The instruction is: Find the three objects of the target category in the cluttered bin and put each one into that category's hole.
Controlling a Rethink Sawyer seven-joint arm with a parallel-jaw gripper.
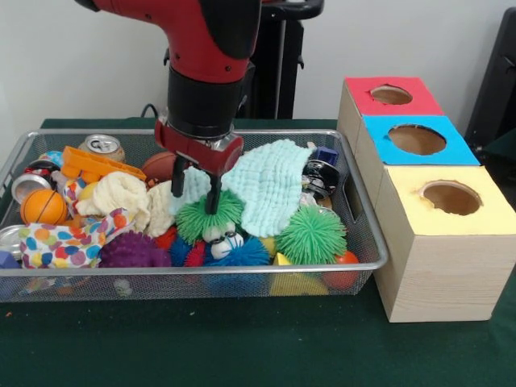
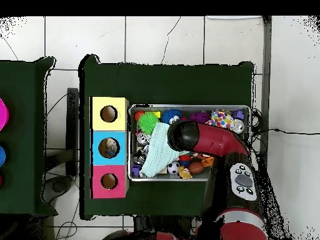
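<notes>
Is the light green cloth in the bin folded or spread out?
Spread out. The cloth lies opened over several toys in the bin, draping across them, beside the gripper.

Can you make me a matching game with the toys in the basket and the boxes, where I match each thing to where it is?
Things:
1. spiky green rubber ball
2. small orange basketball
3. yellow-topped wooden box
4. silver drink can with a pull tab

Places in the front view:
A. at the basket's far left side, by the wire wall
B. outside the wire mesh basket, nearest box to the camera
C. right under the gripper, touching its fingertips
D. at the basket's back rim, behind the orange plastic toy

Pairs: 1-C, 2-A, 3-B, 4-D
</notes>
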